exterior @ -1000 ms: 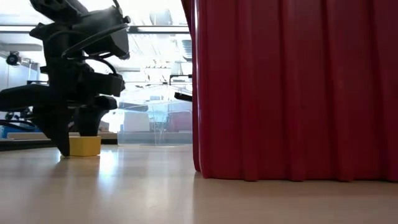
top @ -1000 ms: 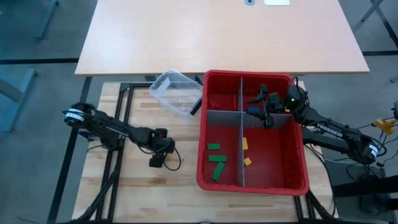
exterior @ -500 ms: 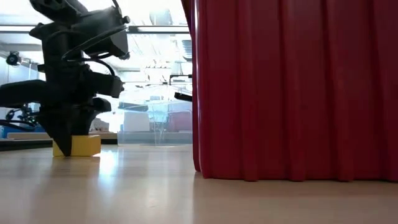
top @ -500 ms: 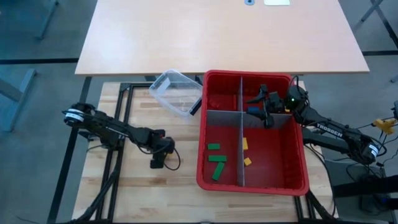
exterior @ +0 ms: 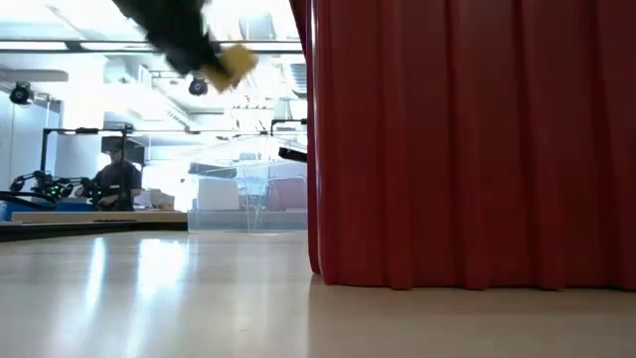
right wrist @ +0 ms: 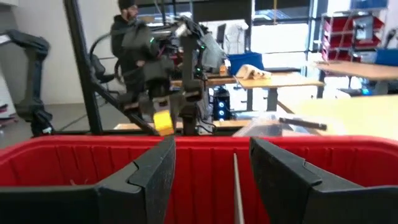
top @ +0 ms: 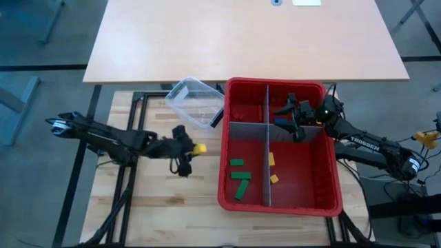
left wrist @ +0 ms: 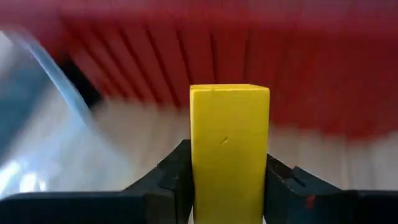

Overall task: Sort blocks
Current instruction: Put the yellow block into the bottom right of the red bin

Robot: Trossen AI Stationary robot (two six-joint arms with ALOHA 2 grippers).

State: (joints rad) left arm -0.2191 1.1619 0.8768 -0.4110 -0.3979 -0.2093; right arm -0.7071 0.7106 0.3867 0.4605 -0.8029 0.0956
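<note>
Left gripper [top: 194, 149] fingers clamp smooth yellow block [left wrist: 229, 149].

White "TROSSEN" lettering readable on right arm [top: 365, 145] in high view, printed along the dark forearm link beside the red bin [top: 331, 200]. No other legible text, labels, numbers or signs anywhere in low view or either wrist view; background shelving and desks too blurred to read.

Left end effector [top: 189, 150] grips a yellow block [top: 199, 148] — apparently just beside the red bin [top: 335, 180].
</note>
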